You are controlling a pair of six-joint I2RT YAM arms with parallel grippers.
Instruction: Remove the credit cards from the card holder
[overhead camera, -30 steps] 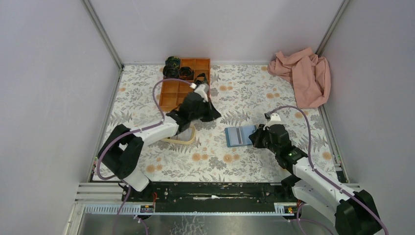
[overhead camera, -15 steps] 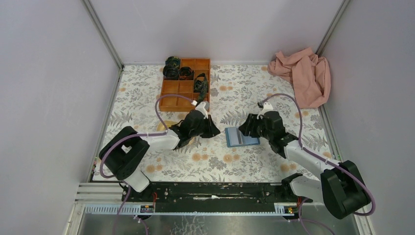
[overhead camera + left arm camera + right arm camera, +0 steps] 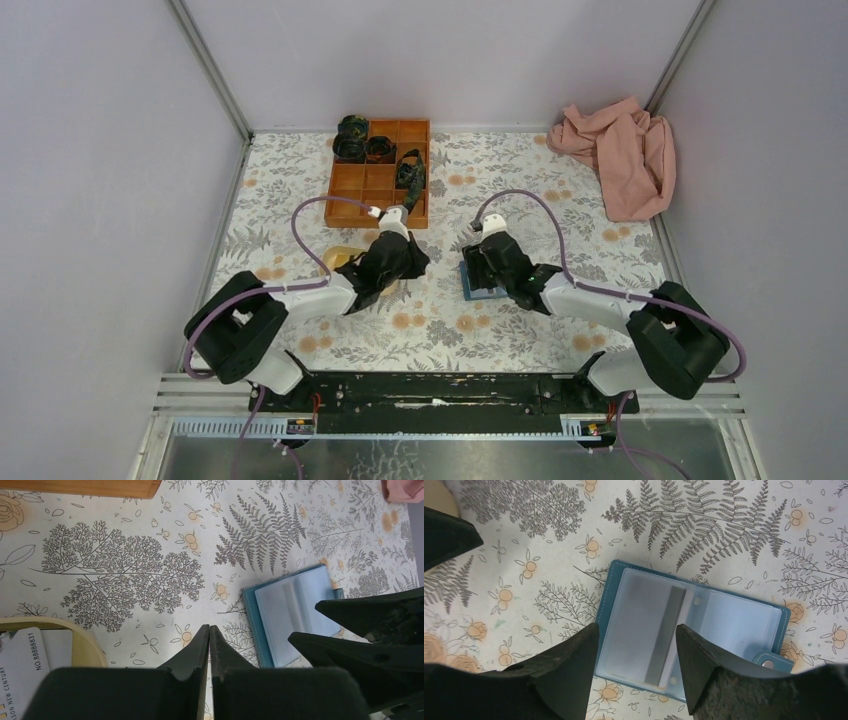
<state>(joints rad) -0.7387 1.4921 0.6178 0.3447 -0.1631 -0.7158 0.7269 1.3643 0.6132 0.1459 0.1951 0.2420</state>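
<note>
The light-blue card holder (image 3: pixel 724 625) lies open like a book on the floral table. Through its clear left pocket shows a pale credit card (image 3: pixel 666 635) with a grey stripe. My right gripper (image 3: pixel 636 630) hangs open just above that left page, one finger at each side of it and nothing between them. My left gripper (image 3: pixel 209 627) is shut and empty, low over the table, just left of the card holder (image 3: pixel 290 615). In the top view the right gripper (image 3: pixel 475 275) covers most of the card holder (image 3: pixel 487 292), and the left gripper (image 3: pixel 420 265) points at it.
A yellow oval tray (image 3: pixel 85 640) holding a white printed card (image 3: pixel 25 665) sits behind my left gripper. An orange compartment tray (image 3: pixel 380 170) with dark items stands at the back. A pink cloth (image 3: pixel 620 155) lies in the back right corner.
The right gripper swung left from the card holder's right edge to above it and opened its jaws. The left gripper came down from near the orange tray's front right corner to beside the card holder.
</note>
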